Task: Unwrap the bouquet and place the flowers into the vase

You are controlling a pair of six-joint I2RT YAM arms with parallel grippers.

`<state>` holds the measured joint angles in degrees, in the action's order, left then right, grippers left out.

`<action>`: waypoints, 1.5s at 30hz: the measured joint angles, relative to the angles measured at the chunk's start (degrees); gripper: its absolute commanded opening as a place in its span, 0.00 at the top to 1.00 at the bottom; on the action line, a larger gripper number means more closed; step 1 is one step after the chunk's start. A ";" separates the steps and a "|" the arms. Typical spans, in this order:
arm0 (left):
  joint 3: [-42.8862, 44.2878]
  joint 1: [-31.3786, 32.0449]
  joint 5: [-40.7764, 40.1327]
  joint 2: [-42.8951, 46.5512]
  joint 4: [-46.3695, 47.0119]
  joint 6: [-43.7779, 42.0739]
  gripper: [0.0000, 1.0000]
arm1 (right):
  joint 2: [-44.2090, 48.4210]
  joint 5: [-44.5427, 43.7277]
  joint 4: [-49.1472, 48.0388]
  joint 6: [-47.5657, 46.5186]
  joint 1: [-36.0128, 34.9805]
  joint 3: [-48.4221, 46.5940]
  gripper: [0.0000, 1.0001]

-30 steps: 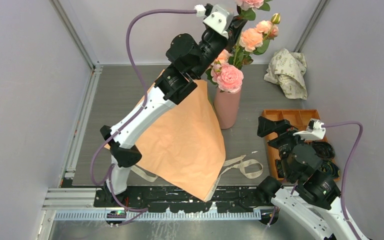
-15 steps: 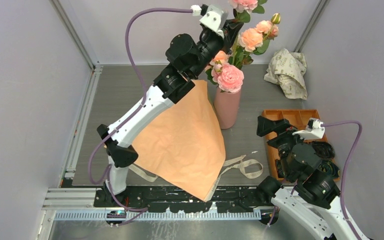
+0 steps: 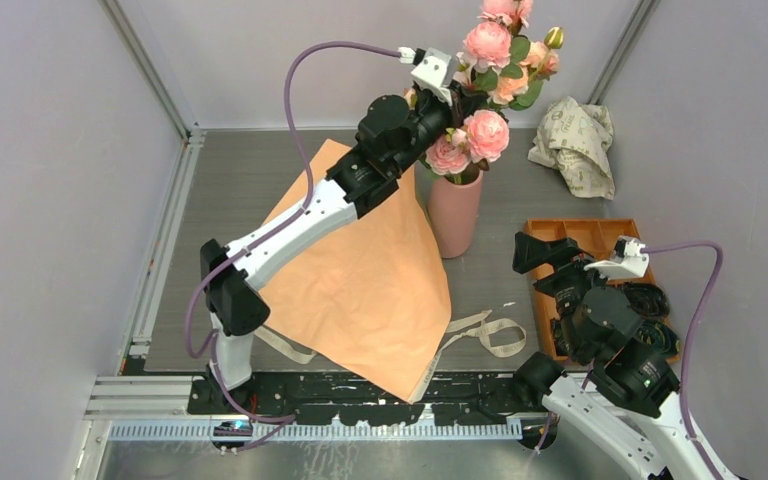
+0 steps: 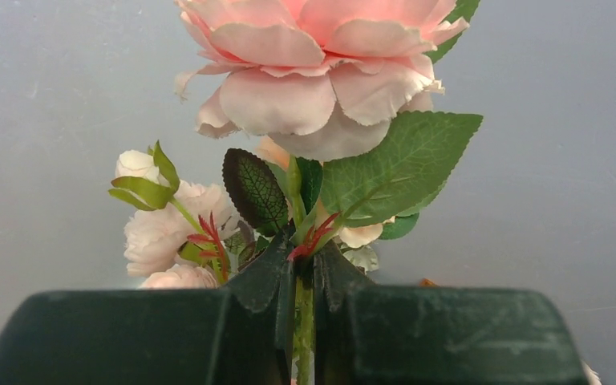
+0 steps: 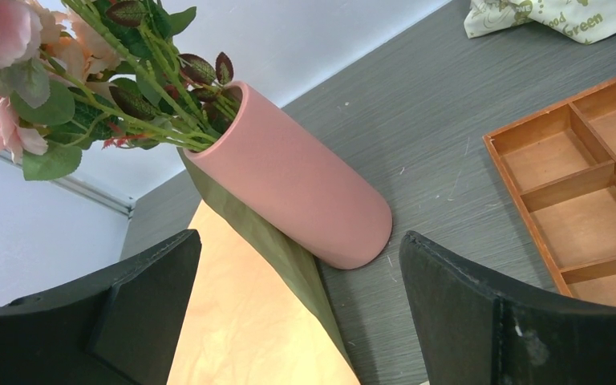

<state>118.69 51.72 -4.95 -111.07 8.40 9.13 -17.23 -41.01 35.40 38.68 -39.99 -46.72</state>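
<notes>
The pink vase (image 3: 455, 215) (image 5: 297, 188) stands behind the middle of the table. Several green stems run into its mouth. The flowers (image 3: 487, 135) (image 5: 4, 72), pink and peach blooms with leaves, spread above it. My left gripper (image 3: 460, 95) (image 4: 305, 277) is high above the vase, shut on one thin green stem (image 4: 305, 329) just below a big pink bloom (image 4: 317, 64). The bouquet's wrapping paper (image 3: 360, 280) (image 5: 241, 321) lies spread open, orange side up, against the vase's left. My right gripper (image 3: 540, 255) (image 5: 298, 241) is open and empty, well above the table to the right of the vase.
A beige ribbon (image 3: 490, 332) lies loose near the front of the paper. An orange compartment tray (image 3: 582, 235) (image 5: 577, 168) sits at the right under my right arm. Crumpled cream printed paper (image 3: 575, 140) (image 5: 561, 16) lies at the back right corner.
My left arm has moved lower with the stem, and the blooms now stand bunched more closely over the vase. The right arm has not moved.
</notes>
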 measured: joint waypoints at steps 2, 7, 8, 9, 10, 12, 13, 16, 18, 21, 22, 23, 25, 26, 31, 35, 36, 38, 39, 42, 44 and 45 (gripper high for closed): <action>-1.40 0.00 0.07 0.35 1.40 0.96 0.97 | 0.00 0.00 0.04 0.00 0.00 0.15 0.01; -5.35 0.00 0.07 1.51 2.38 2.45 0.90 | 0.00 0.00 0.09 0.00 0.00 0.46 0.01; -6.23 0.00 0.04 1.62 2.58 2.64 0.84 | 0.00 0.00 0.09 0.00 0.00 0.50 0.01; -6.93 0.00 0.04 1.68 2.64 2.78 0.78 | 0.00 0.00 0.09 0.00 0.00 0.50 0.01; -7.89 0.00 0.00 1.81 2.86 2.99 0.73 | 0.00 0.00 0.07 0.00 0.00 0.52 0.01; -9.60 0.00 0.02 2.23 2.95 3.76 0.65 | 0.00 0.02 0.04 0.02 0.00 0.63 0.01; -10.25 0.00 0.07 2.38 2.93 3.98 0.61 | 0.00 0.02 0.04 0.02 0.00 0.70 0.01; -11.58 0.00 0.00 2.71 2.89 4.22 0.51 | -0.02 0.07 0.00 0.02 0.00 0.87 0.01; -12.39 0.00 -0.04 3.28 2.82 4.28 0.44 | -0.02 0.17 -0.04 0.04 0.00 0.96 0.00; -13.33 0.00 -0.28 4.50 2.47 4.17 0.35 | -0.02 0.28 -0.07 0.09 0.00 1.07 0.01; -13.53 0.00 -0.44 4.94 2.34 4.04 0.33 | -0.02 0.39 -0.09 0.09 0.00 1.07 0.01; -13.62 0.00 -0.59 5.40 2.03 3.98 0.31 | -0.02 0.44 -0.11 0.09 0.00 1.09 0.01; -13.64 0.00 -0.90 6.10 1.95 3.78 0.27 | -0.02 0.61 -0.17 0.20 0.00 1.09 0.00; -13.64 0.00 -1.05 6.47 1.88 3.69 0.26 | -0.02 0.63 -0.20 0.24 0.00 1.09 0.01; -13.57 0.00 -1.60 8.48 0.94 2.23 0.25 | -0.02 0.85 -0.20 0.48 0.00 1.11 0.00; -12.55 0.00 -2.58 9.22 0.07 0.37 0.24 | -0.02 1.16 -0.20 0.50 0.00 1.11 0.01; -12.22 0.00 -2.93 9.35 -0.22 -0.24 0.24 | -0.02 1.20 -0.20 0.52 0.00 1.11 0.01; -11.63 0.00 -3.65 9.64 -0.59 -1.18 0.24 | -0.04 1.25 -0.20 0.52 0.00 1.11 0.01; -11.23 0.00 -4.07 9.75 -0.70 -1.88 0.23 | -0.04 1.27 -0.20 0.52 0.00 1.11 0.01; -9.70 0.00 -5.33 10.14 -1.05 -3.28 0.23 | -0.22 1.27 -0.22 0.52 0.00 1.11 0.00; -9.01 0.00 -6.25 10.95 -1.29 -4.00 0.22 | -0.72 1.25 -0.17 0.55 0.00 1.11 0.01; -8.98 0.00 -6.67 11.72 -1.44 -4.35 0.22 | -1.03 1.27 -0.15 0.55 0.00 1.11 0.01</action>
<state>109.71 51.72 -11.62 -99.35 6.96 4.78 -18.26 -39.75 35.24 39.22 -39.99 -45.60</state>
